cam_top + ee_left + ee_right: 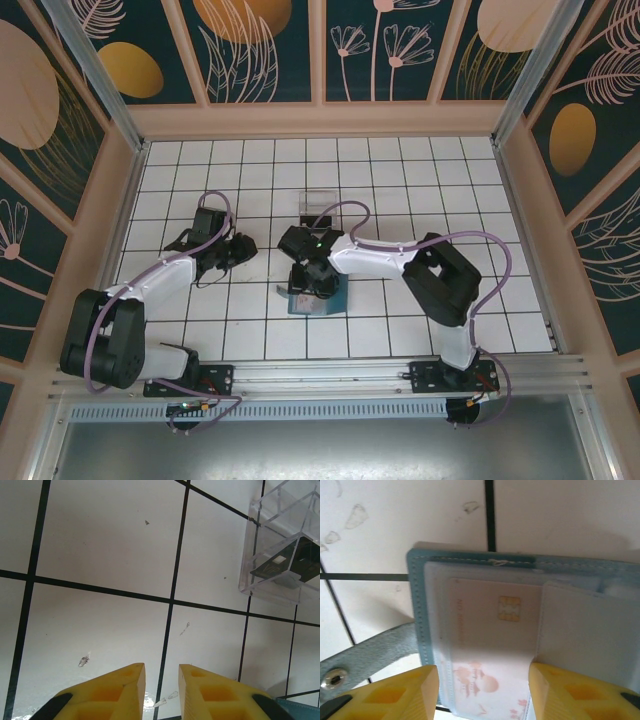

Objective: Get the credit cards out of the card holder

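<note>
The white tiled table (400, 180) bears the open blue card holder (335, 300) and, farther back, a clear tray (320, 204).

Left arm (160, 280) and right arm (370, 262): smooth white shells over chunky black joints.
Each trails a looping mauve cable (470, 234) and stands on a black base plate (445, 376). The left tool (161, 672) and right tool (482, 675) have yellow plastic fingers (395, 695) moulded with square pockets, with black patches at their outer corners.
</note>
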Robot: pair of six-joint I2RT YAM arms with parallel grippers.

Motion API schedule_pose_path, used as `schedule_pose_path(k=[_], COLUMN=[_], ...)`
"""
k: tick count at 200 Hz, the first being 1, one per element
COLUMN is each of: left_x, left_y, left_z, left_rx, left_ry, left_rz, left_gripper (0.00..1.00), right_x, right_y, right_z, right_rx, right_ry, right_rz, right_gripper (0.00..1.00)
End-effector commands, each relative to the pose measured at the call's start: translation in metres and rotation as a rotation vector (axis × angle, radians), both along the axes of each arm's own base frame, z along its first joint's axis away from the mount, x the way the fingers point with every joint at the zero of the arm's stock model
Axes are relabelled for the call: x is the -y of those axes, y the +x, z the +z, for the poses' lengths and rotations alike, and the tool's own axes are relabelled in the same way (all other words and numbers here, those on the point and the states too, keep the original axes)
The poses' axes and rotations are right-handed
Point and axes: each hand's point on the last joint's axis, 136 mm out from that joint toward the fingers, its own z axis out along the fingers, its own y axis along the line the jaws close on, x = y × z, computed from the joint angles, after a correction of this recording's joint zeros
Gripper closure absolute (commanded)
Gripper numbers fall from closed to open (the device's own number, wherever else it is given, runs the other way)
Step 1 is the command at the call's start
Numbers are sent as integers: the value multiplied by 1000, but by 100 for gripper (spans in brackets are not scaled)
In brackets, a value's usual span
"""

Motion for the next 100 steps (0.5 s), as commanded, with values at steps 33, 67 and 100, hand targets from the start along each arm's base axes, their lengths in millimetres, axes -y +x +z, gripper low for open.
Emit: schedule_pose_path(k=[33, 67, 100], left_x=[3, 4, 4], left_y=[9, 12, 12], left_z=[7, 10, 10], left_rx=[23, 28, 29], left_ry=[-7, -5, -2], left_rz=[-20, -28, -28], left_gripper=[75, 75, 75], right_x=[42, 51, 55], right_y=[-3, -1, 3], right_z=[-8, -5, 3], right_rx=[30, 50, 77], right_ry=[-246, -313, -350], right_rz=[-5, 7, 6], right_gripper=[47, 46, 45])
